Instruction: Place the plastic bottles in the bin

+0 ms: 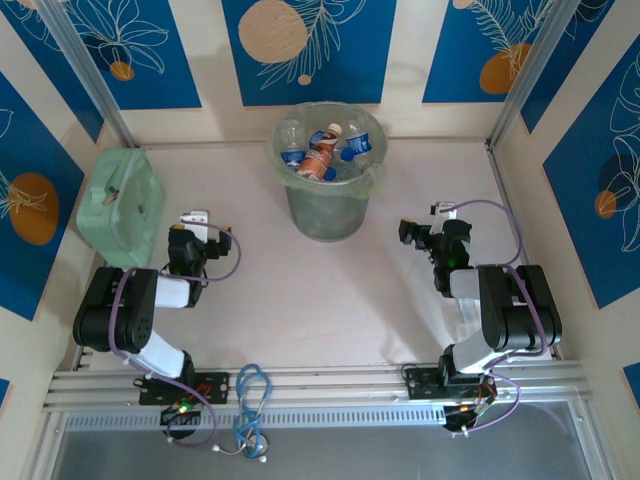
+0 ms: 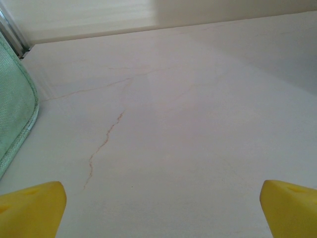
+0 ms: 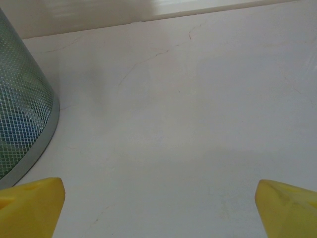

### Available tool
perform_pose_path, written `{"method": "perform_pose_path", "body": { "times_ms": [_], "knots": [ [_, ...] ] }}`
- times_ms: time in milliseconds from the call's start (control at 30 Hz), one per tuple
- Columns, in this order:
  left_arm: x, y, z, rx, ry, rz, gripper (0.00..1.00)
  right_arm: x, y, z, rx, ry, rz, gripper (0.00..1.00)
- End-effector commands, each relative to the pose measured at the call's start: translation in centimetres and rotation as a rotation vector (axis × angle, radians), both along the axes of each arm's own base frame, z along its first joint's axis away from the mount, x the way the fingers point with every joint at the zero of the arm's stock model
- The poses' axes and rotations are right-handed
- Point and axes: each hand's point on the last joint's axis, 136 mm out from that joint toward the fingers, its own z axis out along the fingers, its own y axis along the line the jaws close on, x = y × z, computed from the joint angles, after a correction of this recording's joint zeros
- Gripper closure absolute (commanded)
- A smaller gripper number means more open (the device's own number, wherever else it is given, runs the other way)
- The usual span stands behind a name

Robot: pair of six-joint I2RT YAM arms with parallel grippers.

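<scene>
The bin point(image 1: 323, 205), a round pale green bucket with a clear liner, stands at the back middle of the table. Several plastic bottles point(image 1: 322, 155) lie inside it: clear ones with blue labels and one with an orange label. My left gripper point(image 1: 197, 219) rests low to the bin's left, open, with bare table between its yellow fingertips point(image 2: 32, 210). My right gripper point(image 1: 409, 232) sits to the bin's right, also open and holding nothing. In the right wrist view the bin's meshed wall point(image 3: 20, 119) rises at the left edge, just beyond the right gripper point(image 3: 158, 210).
A flat mint-green case point(image 1: 120, 205) lies at the far left, close to my left arm, and its edge point(image 2: 12, 119) shows in the left wrist view. Patterned walls close in the table on three sides. A blue cable point(image 1: 250, 400) hangs off the front rail.
</scene>
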Motion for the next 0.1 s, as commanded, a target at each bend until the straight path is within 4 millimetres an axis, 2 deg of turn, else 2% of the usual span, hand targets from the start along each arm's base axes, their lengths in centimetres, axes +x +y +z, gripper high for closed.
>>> {"method": "perform_pose_path", "body": {
  "times_ms": [0,67],
  "knots": [
    [0.23,-0.76,0.22,0.004,-0.010,-0.036,0.00,0.33,0.38,0.42,-0.011,-0.017,0.031,0.01],
    [0.23,-0.75,0.24,0.004,-0.011,-0.036,0.00,0.26,0.52,0.51,-0.019,-0.027,0.032,0.01]
  ]
}}
